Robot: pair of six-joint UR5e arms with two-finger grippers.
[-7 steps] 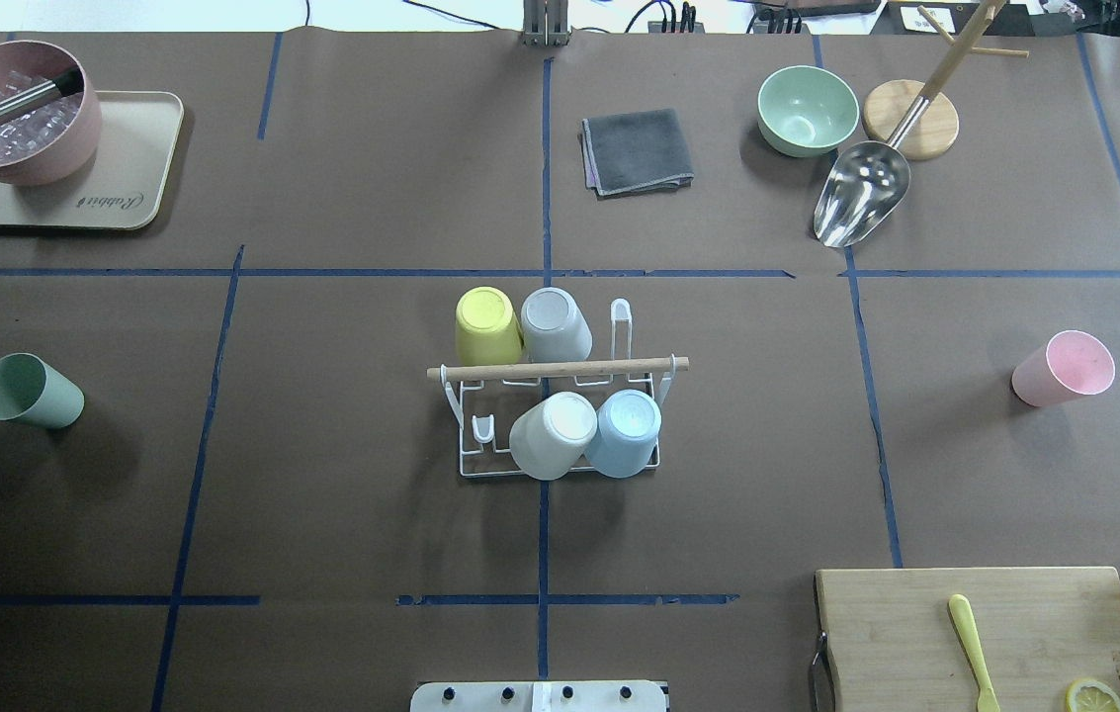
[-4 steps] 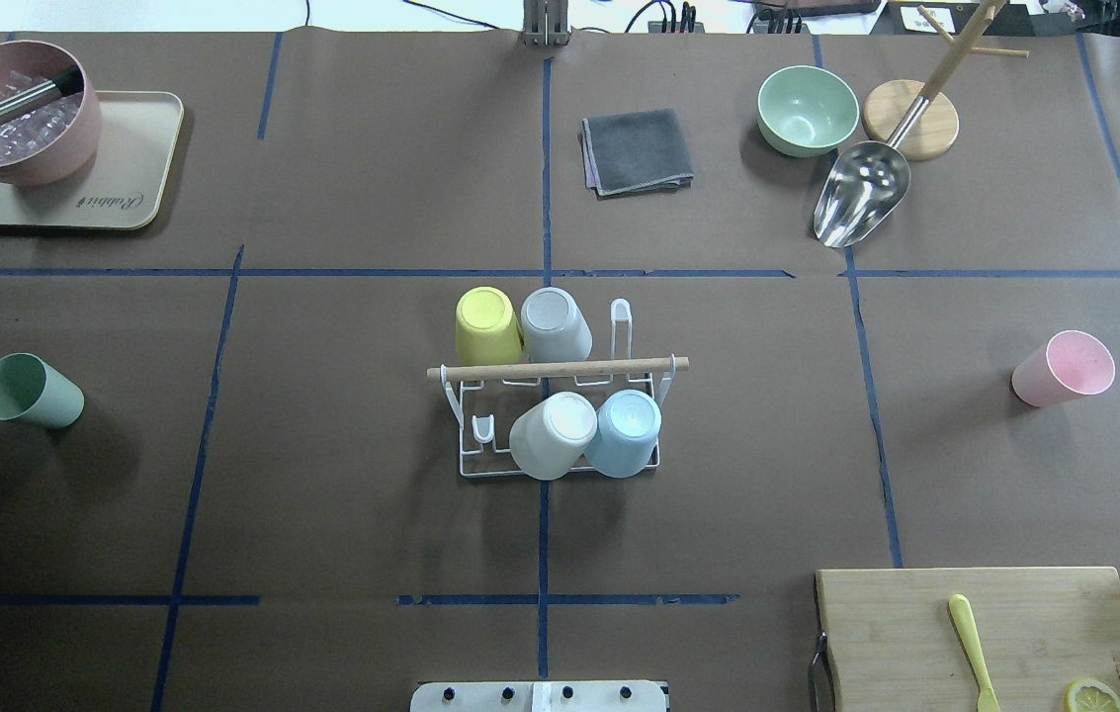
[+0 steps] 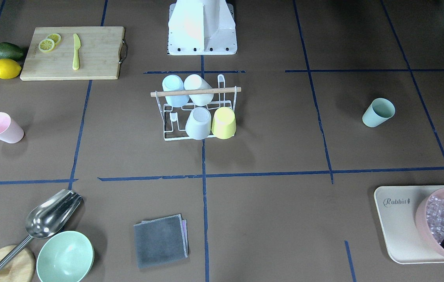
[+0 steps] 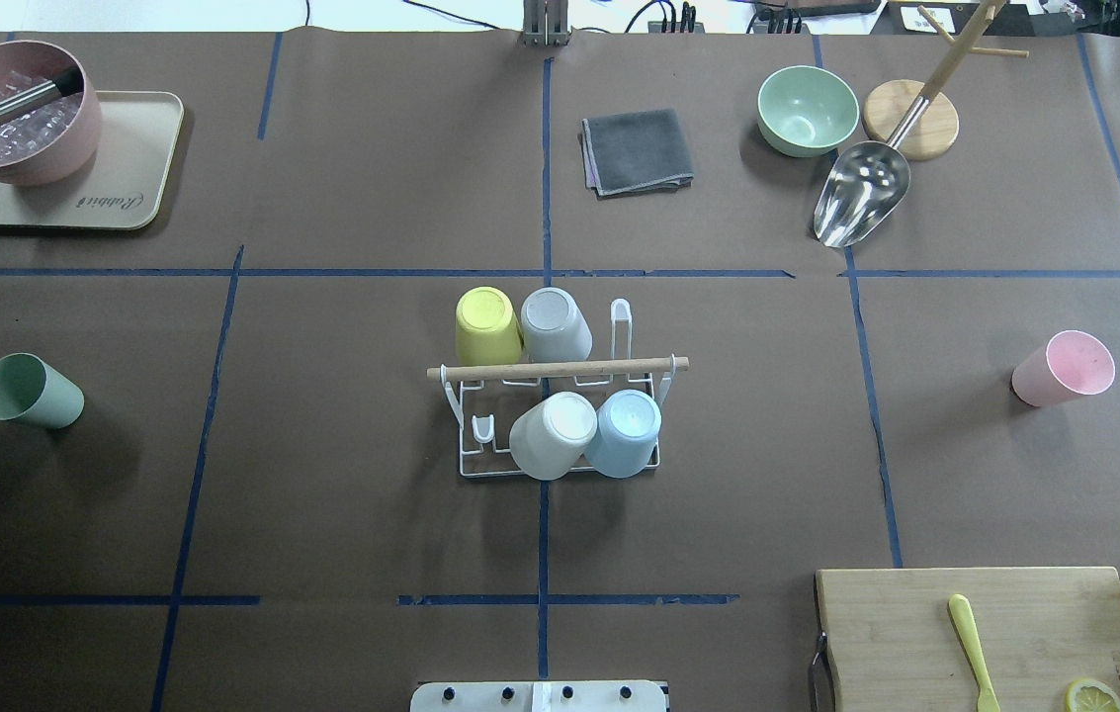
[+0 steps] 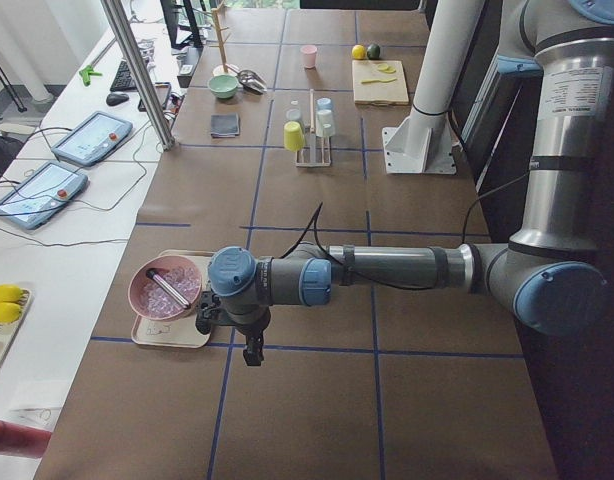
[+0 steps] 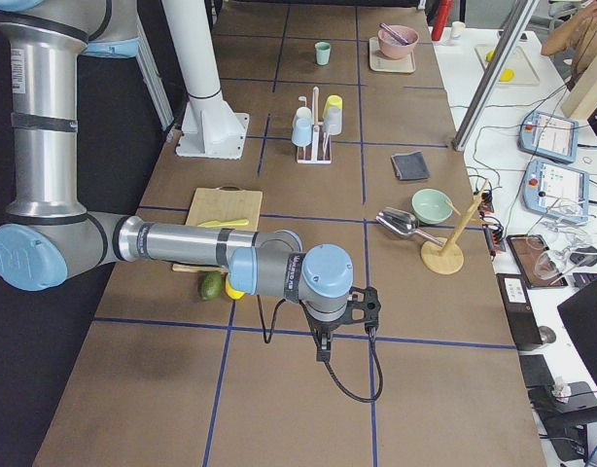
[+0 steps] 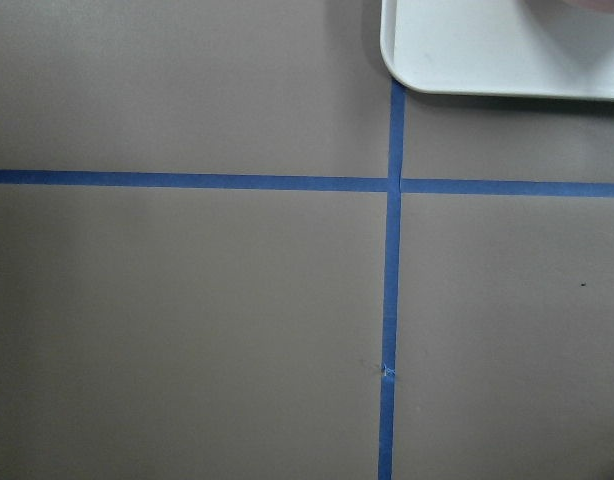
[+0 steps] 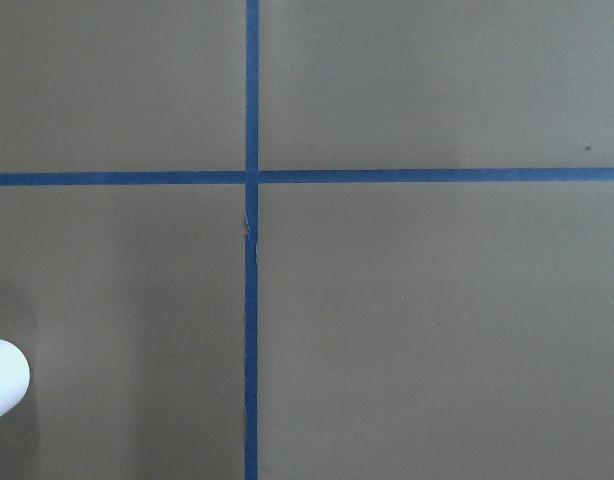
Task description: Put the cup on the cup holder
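The white wire cup holder [image 4: 560, 369] with a wooden rod handle stands at the table's middle; it also shows in the front-facing view [image 3: 194, 93]. It holds several upturned cups: yellow [image 4: 486, 324], grey [image 4: 554, 323], white [image 4: 552, 433] and blue [image 4: 625, 431]. A green cup [image 4: 29, 392] stands upright at the left. A pink cup [image 4: 1064, 368] stands upright at the right. My left gripper [image 5: 252, 352] and right gripper [image 6: 324, 348] show only in the side views, far from the cups. They are open.
A beige tray [image 4: 139, 168] with a pink bowl of ice [image 4: 11, 114] sits far left. A grey cloth [image 4: 637, 150], green bowl [image 4: 807, 109], metal scoop [image 4: 861, 203] and wooden stand [image 4: 910, 119] are at the back. A cutting board [image 4: 975, 633], lemon and avocado are near right.
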